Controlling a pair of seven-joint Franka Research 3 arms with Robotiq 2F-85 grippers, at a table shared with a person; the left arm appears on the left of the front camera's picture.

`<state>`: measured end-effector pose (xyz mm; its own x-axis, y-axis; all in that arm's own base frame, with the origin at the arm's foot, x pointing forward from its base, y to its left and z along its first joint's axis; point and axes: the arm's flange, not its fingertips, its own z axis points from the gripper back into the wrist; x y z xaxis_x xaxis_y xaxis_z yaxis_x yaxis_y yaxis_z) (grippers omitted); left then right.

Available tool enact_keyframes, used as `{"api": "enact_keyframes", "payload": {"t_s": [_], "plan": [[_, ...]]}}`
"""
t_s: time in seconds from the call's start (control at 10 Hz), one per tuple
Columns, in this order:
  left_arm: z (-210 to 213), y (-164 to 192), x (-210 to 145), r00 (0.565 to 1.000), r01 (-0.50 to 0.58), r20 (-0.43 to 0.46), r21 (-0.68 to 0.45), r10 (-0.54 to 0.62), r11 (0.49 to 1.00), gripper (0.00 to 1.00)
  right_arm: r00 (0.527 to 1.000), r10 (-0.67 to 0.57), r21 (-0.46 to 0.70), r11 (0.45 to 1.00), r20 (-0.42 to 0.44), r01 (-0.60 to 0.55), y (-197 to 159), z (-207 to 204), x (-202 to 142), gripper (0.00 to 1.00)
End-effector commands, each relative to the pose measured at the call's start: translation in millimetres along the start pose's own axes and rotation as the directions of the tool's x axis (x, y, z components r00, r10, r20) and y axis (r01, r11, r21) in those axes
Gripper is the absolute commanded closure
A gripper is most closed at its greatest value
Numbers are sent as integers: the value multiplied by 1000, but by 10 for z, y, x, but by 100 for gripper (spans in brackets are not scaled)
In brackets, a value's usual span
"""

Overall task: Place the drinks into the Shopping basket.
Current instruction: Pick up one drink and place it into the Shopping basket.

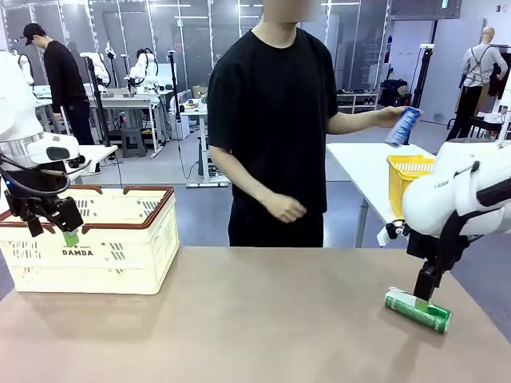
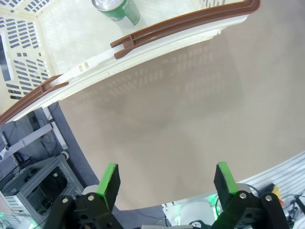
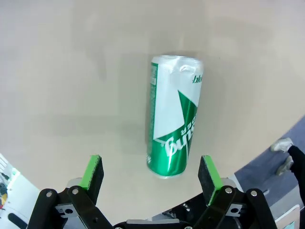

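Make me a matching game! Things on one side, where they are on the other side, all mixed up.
Things:
1 blue can
2 yellow mesh basket
3 Shopping basket
4 right gripper

Places:
a over the lying green can
b in the person's hand
c on the brown table, left side
d at the white table behind

Pairs: 1-b, 2-d, 3-c, 4-a
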<state>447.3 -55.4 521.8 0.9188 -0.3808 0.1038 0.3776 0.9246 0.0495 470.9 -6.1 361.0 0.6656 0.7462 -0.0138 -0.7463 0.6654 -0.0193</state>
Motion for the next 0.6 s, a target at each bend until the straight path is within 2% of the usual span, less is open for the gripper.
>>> {"api": "enact_keyframes", "payload": {"t_s": [0.0, 0.5], "plan": [[13, 4, 43, 1000, -16, 6, 4, 16, 1000, 0, 998, 50, -19, 999, -23, -50, -196, -85, 8, 0], [13, 4, 43, 1000, -16, 6, 4, 16, 1000, 0, 993, 115, 25, 993, 2, -115, -363, -490, 19, 0]]}}
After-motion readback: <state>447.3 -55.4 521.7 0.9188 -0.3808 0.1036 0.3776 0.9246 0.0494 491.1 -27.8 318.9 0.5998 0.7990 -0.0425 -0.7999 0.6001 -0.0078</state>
